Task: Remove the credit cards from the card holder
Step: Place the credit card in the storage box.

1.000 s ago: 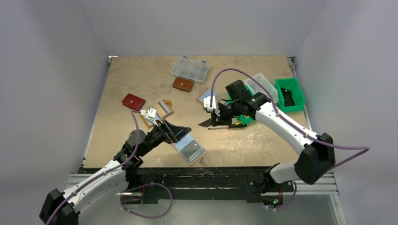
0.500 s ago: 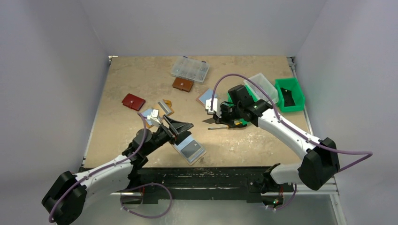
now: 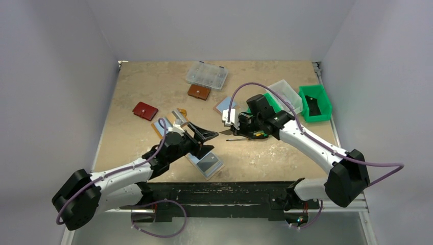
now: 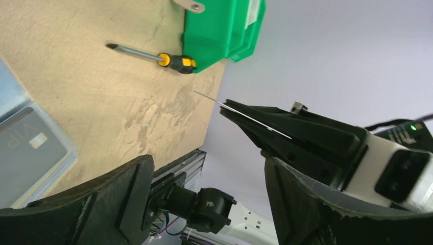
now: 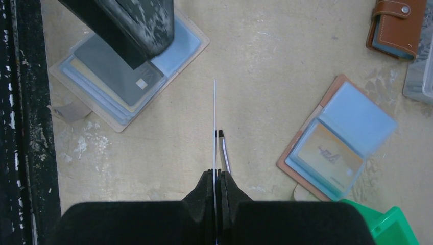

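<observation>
The card holder (image 3: 207,163) lies open near the front edge. It is tan-rimmed with pale blue sleeves and a grey card on top, and shows again in the right wrist view (image 5: 127,76) and the left wrist view (image 4: 25,148). My right gripper (image 5: 216,173) is shut on a thin credit card (image 5: 214,117) that stands edge-on above the table. My left gripper (image 3: 212,139) is open and raised beside the right gripper (image 3: 225,132). In the left wrist view, the credit card (image 4: 224,104) sticks out of the right fingers (image 4: 286,132), just beyond my left gripper (image 4: 209,194), which holds nothing.
A second open holder (image 5: 337,138) with an orange card lies by the green bin (image 3: 315,102). A screwdriver (image 3: 240,139) lies under the right gripper. Also on the table are a red wallet (image 3: 145,111), a brown wallet (image 3: 198,92), a clear organiser box (image 3: 207,75) and another open card holder.
My left arm has swung right and forward, bringing its open jaws up to the right gripper. The right gripper has shifted slightly, still holding the card.
</observation>
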Controlling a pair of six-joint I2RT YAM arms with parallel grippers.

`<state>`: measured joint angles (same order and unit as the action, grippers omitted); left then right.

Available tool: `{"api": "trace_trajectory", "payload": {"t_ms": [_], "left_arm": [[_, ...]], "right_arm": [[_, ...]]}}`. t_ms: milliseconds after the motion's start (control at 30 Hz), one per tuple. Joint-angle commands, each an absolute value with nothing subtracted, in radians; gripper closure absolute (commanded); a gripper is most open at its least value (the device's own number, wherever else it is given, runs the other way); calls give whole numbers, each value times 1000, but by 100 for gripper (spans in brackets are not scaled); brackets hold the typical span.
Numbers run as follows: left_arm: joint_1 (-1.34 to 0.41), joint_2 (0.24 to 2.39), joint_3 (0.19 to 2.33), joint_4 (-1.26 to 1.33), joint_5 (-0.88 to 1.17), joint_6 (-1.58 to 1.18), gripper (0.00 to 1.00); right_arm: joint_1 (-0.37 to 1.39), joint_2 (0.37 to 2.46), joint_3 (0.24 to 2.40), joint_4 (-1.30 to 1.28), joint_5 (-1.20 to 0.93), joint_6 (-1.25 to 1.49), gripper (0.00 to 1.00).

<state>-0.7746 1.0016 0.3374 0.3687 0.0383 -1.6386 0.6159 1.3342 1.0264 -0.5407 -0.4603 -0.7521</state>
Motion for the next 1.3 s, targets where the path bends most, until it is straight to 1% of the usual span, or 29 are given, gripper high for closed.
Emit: {"api": "trace_trajectory", "payload": {"t_ms": [0,133,467,600,700,833,900,933,1067,1100,1167,1267], "left_arm": [[-796,1083,383,424,3,-1757,17],[-795,1153,394,517,-21,-1812,19],[-796,1214,421,599,-41,-1845,22],[-799,1265,430,660,-9,-1856,27],[-806,1302,428,713,-5,-1870,37],[-810,1336,421,772,20,-1874,55],[-809,1338,419,780,19,-1874,65],[-810,1338,417,783,19,-1874,70],[-810,1339,399,803,15,-1875,98],[-809,1338,393,806,16,-1875,100],[-809,1340,378,814,14,-1875,100],[-808,1344,352,841,15,-1872,100]], "right_arm": [[640,1325,1015,-494,-427,-743,100],[660,1330,1005,-487,-411,-748,100],[680,1329,991,-472,-400,-759,100],[701,1331,985,-461,-379,-759,100],[712,1335,979,-444,-350,-754,99],[732,1337,968,-429,-304,-756,98],[742,1340,964,-421,-290,-758,95],[745,1341,962,-420,-285,-758,93],[750,1333,957,-421,-281,-770,85],[750,1326,955,-422,-281,-772,83],[750,1320,954,-426,-282,-775,79],[750,1319,953,-438,-284,-787,67]]}}
